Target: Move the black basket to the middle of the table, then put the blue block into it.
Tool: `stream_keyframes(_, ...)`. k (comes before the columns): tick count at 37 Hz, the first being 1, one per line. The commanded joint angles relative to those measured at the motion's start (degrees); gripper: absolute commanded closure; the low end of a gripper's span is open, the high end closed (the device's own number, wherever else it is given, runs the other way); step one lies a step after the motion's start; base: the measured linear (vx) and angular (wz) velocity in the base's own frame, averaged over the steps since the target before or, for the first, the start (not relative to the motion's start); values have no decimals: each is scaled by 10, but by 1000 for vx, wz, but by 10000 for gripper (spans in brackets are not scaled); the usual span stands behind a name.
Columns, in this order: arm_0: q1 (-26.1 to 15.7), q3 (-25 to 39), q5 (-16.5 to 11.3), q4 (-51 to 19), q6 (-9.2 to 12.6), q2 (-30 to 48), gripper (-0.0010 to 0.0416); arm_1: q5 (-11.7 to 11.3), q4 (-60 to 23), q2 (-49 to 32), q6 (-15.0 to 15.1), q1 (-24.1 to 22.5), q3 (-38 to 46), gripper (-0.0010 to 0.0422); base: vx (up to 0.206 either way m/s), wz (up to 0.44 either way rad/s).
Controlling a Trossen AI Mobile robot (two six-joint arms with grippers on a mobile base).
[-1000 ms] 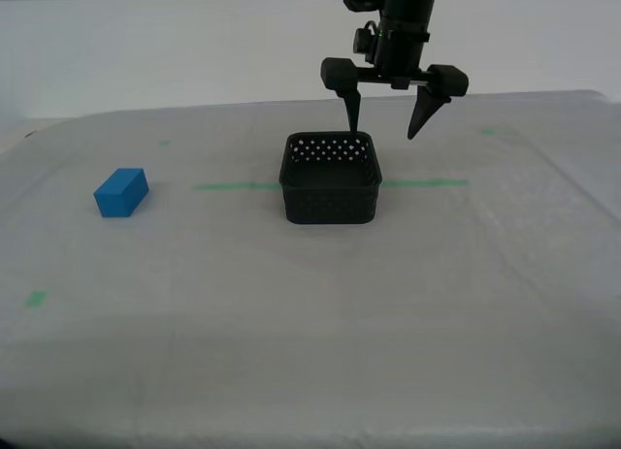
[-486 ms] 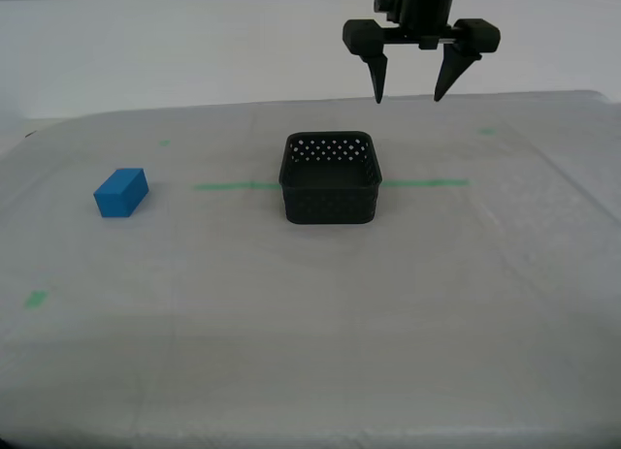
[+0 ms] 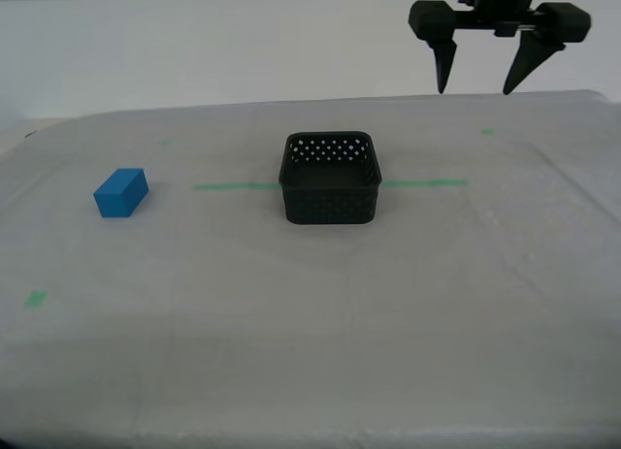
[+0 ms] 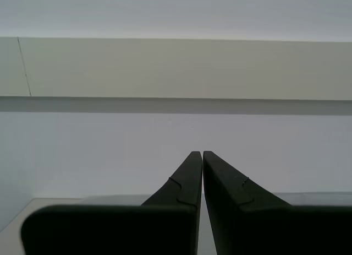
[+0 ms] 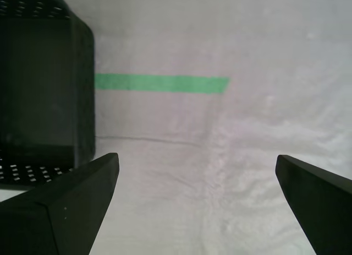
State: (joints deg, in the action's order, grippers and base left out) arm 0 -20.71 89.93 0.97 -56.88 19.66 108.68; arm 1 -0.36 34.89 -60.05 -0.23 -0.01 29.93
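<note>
Our first gripper [image 3: 475, 83] hangs wide apart, empty, above the perforated black plastic basket [image 3: 330, 177] mid-table. The small bright-blue block [image 3: 121, 192] sits well apart (untouched). Second gripper [image 4: 198, 156] pressed closed. Risk: clipping the basket while crossing.

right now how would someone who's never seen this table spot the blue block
Start at the table and its long green tape line. Follow that line past the black basket toward the exterior view's left. The blue block lies there alone, the only bright, solid, small thing.

Black hole-dotted basket [image 3: 330, 182], bright blue block [image 3: 121, 193], green-taped grey-white table [image 3: 310, 304].
</note>
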Motion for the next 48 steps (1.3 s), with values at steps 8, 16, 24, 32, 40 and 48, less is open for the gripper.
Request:
stream_keyframes(8, 59, -101, 9, 15, -8, -78, 5, 0, 3, 0, 1, 0, 1, 412, 0, 0)
stream_keyframes(16, 92, -159, 23, 35, -24, -112, 6, 0, 3, 0, 1, 0, 1, 412, 0, 0)
stream_keyframes(24, 125, -201, 23, 68, -40, -131, 5, 0, 3, 0, 1, 0, 0, 412, 0, 0)
stream_keyframes(32, 153, -218, 23, 113, -69, -129, 5, 0, 3, 0, 1, 0, 0, 412, 0, 0)
stream_keyframes(40, 170, -225, 21, 150, -85, -124, 6, 0, 3, 0, 1, 0, 1, 412, 0, 0)
stream_keyframes(48, 176, -227, 26, 158, -103, -124, 6, 0, 3, 0, 1, 0, 0, 412, 0, 0)
